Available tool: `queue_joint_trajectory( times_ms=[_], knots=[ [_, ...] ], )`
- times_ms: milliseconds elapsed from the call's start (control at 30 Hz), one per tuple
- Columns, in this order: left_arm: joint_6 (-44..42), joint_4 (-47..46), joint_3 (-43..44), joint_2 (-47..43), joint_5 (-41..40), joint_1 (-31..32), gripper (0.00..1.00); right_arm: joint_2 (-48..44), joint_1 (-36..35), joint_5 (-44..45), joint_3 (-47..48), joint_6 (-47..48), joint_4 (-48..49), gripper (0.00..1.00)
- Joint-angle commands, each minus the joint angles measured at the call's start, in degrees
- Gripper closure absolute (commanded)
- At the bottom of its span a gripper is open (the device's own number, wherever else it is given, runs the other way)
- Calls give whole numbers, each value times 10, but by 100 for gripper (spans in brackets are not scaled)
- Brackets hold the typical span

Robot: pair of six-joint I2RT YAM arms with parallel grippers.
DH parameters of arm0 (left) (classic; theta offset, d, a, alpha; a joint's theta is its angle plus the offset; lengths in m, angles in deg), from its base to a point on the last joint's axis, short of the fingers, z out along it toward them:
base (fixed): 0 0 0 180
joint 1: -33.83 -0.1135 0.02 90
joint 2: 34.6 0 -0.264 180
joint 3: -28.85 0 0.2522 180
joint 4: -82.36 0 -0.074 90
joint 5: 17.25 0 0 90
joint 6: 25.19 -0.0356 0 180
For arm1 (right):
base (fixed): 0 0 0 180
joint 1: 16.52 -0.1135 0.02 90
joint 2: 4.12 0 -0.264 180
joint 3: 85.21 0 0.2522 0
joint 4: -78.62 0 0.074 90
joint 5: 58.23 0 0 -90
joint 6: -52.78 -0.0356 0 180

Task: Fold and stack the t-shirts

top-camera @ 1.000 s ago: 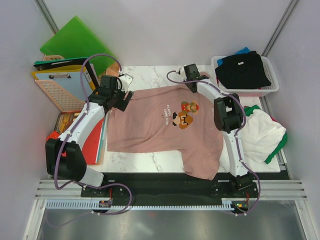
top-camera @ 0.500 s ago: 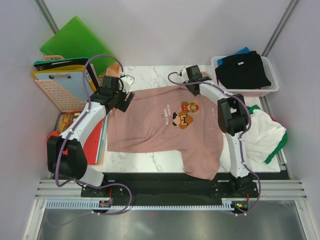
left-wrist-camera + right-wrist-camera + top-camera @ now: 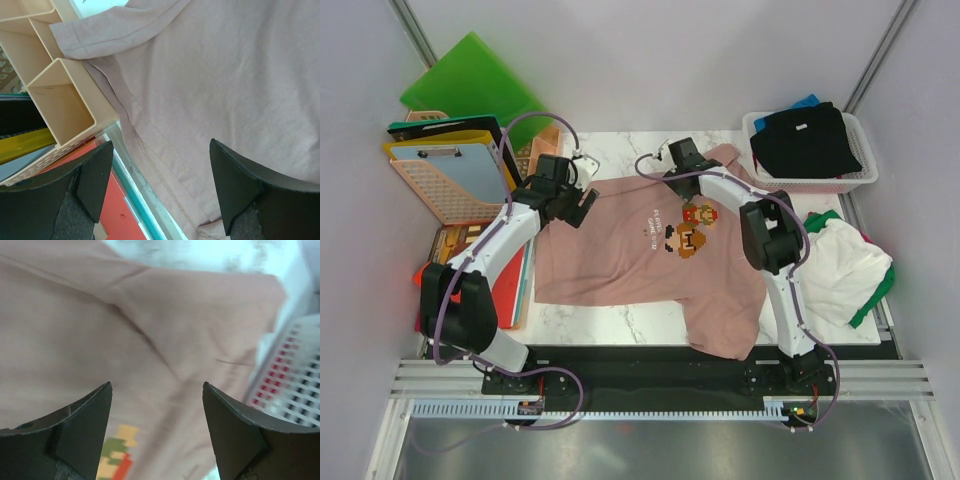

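The dusty pink t-shirt (image 3: 620,250) lies spread face up on the marble table (image 3: 620,320), with its pixel print (image 3: 685,228) showing and one sleeve hanging over the near edge. My left gripper (image 3: 582,203) hovers open over the shirt's bottom hem, near a hem corner. My right gripper (image 3: 678,165) is open above the collar side of the right sleeve (image 3: 200,305), holding nothing. A white and green t-shirt heap (image 3: 845,270) lies at the right. Black (image 3: 805,140) and blue (image 3: 806,100) t-shirts sit in the basket.
A white basket (image 3: 865,178) stands at the back right, and its mesh wall (image 3: 295,375) shows beside the right sleeve. Green folder (image 3: 470,85), clipboard tray (image 3: 440,180) and red folder (image 3: 505,290) crowd the left edge. A peach organiser (image 3: 60,110) touches the shirt's hem corner.
My right gripper has opened, let go of the right sleeve, and shifted left; the sleeve now lies flat. The left gripper moved slightly right, staying open.
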Motion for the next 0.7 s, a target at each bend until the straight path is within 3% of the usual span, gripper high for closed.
queue_joint_trajectory(
  times_ms=[0,167,667],
  knots=[
    [-21,-21,3,-6,-14,2,16,43,-4,10,63,-11,-18,20],
    [-23,-20,0,-13,-14,2,16,80,-5,29,105,-8,-23,23],
    [-18,-22,5,-1,-11,3,16,76,3,65,94,30,19,26]
  ],
)
